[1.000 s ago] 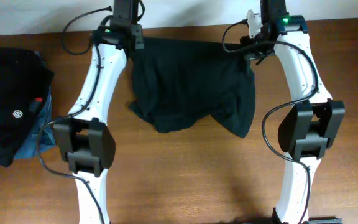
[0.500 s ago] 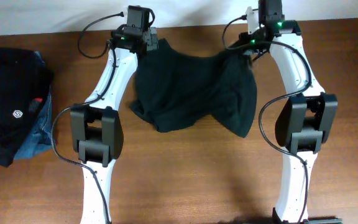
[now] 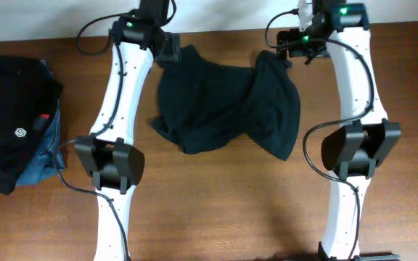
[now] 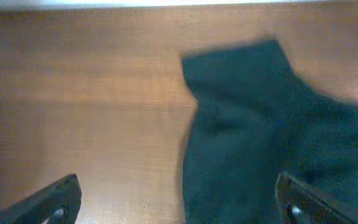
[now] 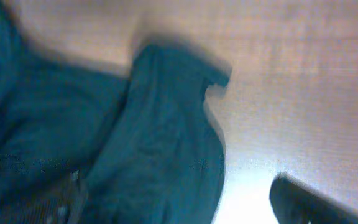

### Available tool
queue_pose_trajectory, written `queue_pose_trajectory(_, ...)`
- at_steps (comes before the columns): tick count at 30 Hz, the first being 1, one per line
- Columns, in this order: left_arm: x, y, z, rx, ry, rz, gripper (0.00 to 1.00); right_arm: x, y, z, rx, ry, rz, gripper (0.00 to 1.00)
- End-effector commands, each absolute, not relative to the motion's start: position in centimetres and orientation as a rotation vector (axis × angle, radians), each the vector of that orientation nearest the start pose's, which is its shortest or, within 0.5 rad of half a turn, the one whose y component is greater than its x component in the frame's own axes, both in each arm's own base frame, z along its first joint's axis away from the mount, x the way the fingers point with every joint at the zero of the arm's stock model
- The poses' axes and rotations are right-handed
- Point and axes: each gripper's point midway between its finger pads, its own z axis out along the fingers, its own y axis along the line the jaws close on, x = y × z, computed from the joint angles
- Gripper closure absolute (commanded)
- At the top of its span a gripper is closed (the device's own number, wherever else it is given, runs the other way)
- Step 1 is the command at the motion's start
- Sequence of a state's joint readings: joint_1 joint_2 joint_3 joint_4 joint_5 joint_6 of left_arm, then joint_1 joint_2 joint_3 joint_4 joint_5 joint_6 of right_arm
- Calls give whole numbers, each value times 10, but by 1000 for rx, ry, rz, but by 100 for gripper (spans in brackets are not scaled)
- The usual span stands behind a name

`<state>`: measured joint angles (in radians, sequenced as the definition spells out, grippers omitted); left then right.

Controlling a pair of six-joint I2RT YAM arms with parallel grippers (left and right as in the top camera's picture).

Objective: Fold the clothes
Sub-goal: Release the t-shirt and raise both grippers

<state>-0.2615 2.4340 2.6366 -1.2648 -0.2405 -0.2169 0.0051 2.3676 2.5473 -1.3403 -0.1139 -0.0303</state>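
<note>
Both grippers are open wide and hold nothing. The left gripper [image 3: 168, 48] hangs over the far left corner of the black T-shirt [image 3: 223, 109]. The right gripper [image 3: 286, 52] hangs over the shirt's far right corner. In each wrist view the two fingers stand far apart, and the cloth lies bunched and creased on the wood below them.

The T-shirt lies on the brown table [image 3: 216, 210], between the two arms. It is not flat. It is bunched up, with lumps and a flap hanging down on its near right side. Well apart from the shirt, on its left, sits a pile with another black garment [image 3: 13, 109] and a blue denim piece [image 3: 38, 170].

I think the job is only at the start: the shirt is being laid out, and no neat fold is made yet. Next, the grippers should rise and move away from the shirt, then come down, pinch two edges of the shirt, and pull it smooth before folding.
</note>
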Motion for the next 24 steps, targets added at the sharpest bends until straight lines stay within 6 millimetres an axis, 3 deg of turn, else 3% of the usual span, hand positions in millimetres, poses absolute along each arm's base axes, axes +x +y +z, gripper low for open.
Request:
queue_pose_trajectory(1, 542, -113, 229, 2, 2559, 49, 1, 523, 22, 232, -69, 2650, 166, 1)
queue_pose_trajectory(3, 525, -108, 249, 2, 2562, 50, 1, 504, 22, 250, -66, 2666, 167, 1)
queue_pose_trajectory(8, 495, -101, 268, -3, 2592, 51, 1, 481, 22, 274, 23, 2672, 189, 1)
queue_pose_trajectory(13, 484, -124, 284, 60, 2583, -141, 1, 466, 36, 306, 13, 2608, 296, 1)
queue_pose_trajectory(17, 469, -135, 304, 135, 2558, -210, 1, 436, 38, 354, 13, 2511, 317, 1)
queue_pose_trajectory(21, 447, -125, 318, 148, 2578, -163, 1, 402, 29, 374, 34, 2501, 249, 1)
queue_pose_trajectory(24, 424, -114, 320, 125, 2624, -119, 1, 380, 29, 373, 38, 2535, 251, 1)
